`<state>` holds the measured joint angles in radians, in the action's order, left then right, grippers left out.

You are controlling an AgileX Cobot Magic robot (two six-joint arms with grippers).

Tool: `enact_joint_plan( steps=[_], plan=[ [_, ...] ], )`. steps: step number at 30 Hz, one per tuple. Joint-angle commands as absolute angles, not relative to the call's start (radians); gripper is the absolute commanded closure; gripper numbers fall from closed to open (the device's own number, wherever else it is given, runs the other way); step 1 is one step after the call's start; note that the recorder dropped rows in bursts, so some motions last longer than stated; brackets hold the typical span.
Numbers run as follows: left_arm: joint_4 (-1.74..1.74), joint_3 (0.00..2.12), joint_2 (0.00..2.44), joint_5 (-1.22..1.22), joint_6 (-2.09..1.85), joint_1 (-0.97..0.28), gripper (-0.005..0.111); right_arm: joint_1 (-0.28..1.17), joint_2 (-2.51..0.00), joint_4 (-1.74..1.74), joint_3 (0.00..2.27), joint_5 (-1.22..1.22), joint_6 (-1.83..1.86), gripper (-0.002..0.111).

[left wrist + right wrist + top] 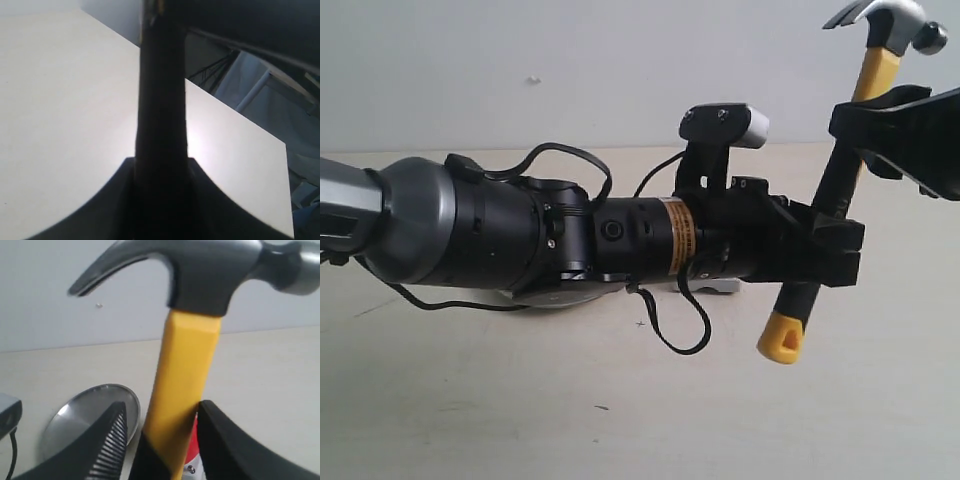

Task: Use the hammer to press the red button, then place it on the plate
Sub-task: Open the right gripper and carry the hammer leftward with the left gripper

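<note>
The hammer (873,70) is held upright in the air at the right, dark head on top and yellow looped tip (782,338) at the bottom. My left gripper (830,250) reaches across and is shut on its black lower handle, which fills the left wrist view as the hammer (160,100) between the left gripper (160,162). My right gripper (882,125) straddles the yellow upper handle just below the head. In the right wrist view the hammer (190,370) stands inside the right gripper (162,407), which is open, with a gap at one finger. Behind show the plate (85,415) and a sliver of the red button (192,445).
The left arm lies across the middle of the exterior view and hides most of the plate (555,297) and the button's red top under it. A loose black cable (685,330) hangs beneath the wrist. A pale table (470,400) extends in front.
</note>
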<state>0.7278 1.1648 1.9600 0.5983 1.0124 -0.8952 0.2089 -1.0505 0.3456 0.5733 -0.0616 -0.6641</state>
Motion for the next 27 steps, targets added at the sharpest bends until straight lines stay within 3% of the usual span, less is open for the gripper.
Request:
enact_joint_plan(
  steps=[1,8,13,22,27],
  plan=[
    [0.65,1.173,1.933,0.628,0.957,-0.865,0.107,0.21,-1.023,0.357,0.578,-0.011,-0.653,0.062],
    [0.65,1.173,1.857,0.521,0.897,-0.796,0.107,0.21,-0.952,0.357,0.576,0.24,-0.655,0.062],
    [0.65,1.15,1.764,0.287,0.804,-0.787,0.107,0.21,-0.864,0.357,0.518,0.168,-0.646,0.064],
    [0.65,0.961,1.596,0.257,0.729,-0.787,0.107,0.21,-0.663,0.38,0.242,-0.255,-0.477,0.108],
    [0.65,0.868,1.516,0.257,0.713,-0.787,0.107,0.21,-0.544,0.38,0.148,-0.351,-0.388,0.108]
  ],
)
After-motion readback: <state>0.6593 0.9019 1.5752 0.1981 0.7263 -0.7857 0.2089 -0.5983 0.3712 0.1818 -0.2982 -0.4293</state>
